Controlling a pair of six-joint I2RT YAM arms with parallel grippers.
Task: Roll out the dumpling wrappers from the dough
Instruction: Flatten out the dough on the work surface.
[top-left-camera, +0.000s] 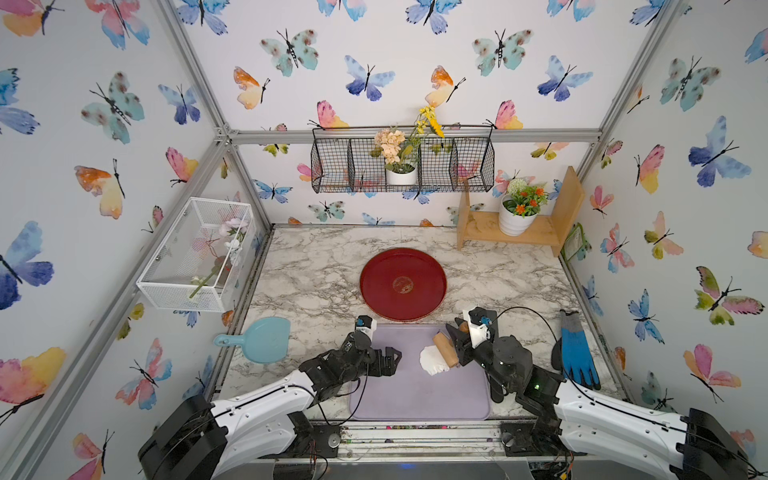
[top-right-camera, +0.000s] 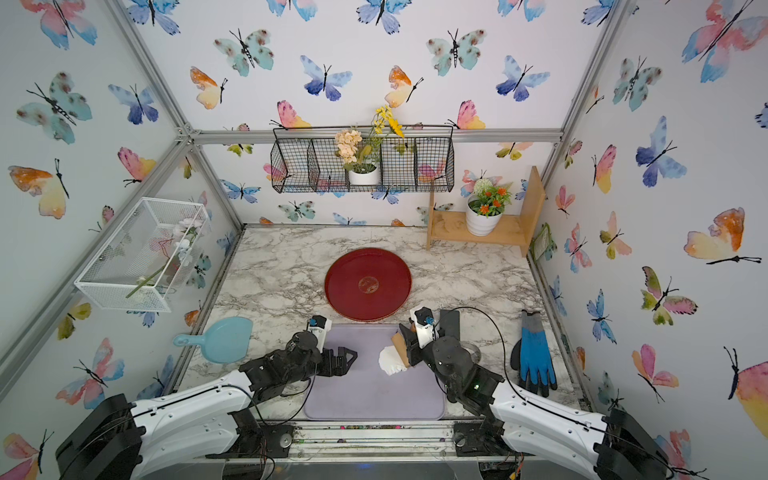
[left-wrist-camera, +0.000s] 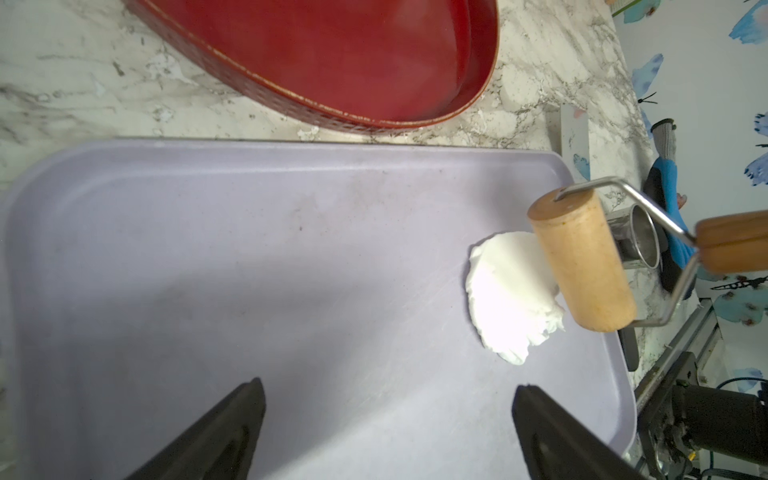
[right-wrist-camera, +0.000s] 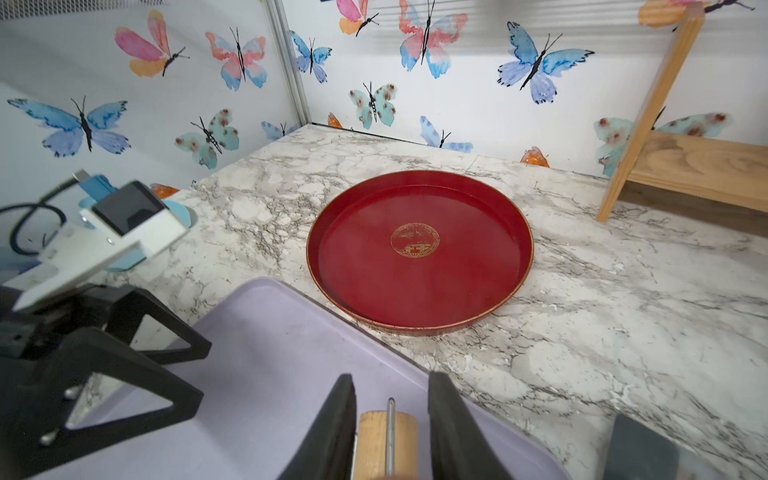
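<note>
We are risking the lumpy white dough (top-left-camera: 432, 360), lower centre in a top view, sticking to the tan wooden roller (left-wrist-camera: 582, 266) clamped in the right gripper (right-wrist-camera: 390, 388), since the left gripper (left-wrist-camera: 388, 386) is gaping empty.

2 white-shelled arms (top-left-camera: 257, 411), black joints (top-left-camera: 509, 353), black triangular fingers (left-wrist-camera: 216, 432).

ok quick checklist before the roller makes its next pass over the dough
1. right gripper shut on the roller handle: ok
2. roller barrel at the dough edge: ok; pressing down: cannot tell
3. dough on the purple mat: ok
4. left gripper open, apart from the dough: ok
5. dough an even sheet: not ok, ridged and irregular
6. red tray bare: ok
</note>
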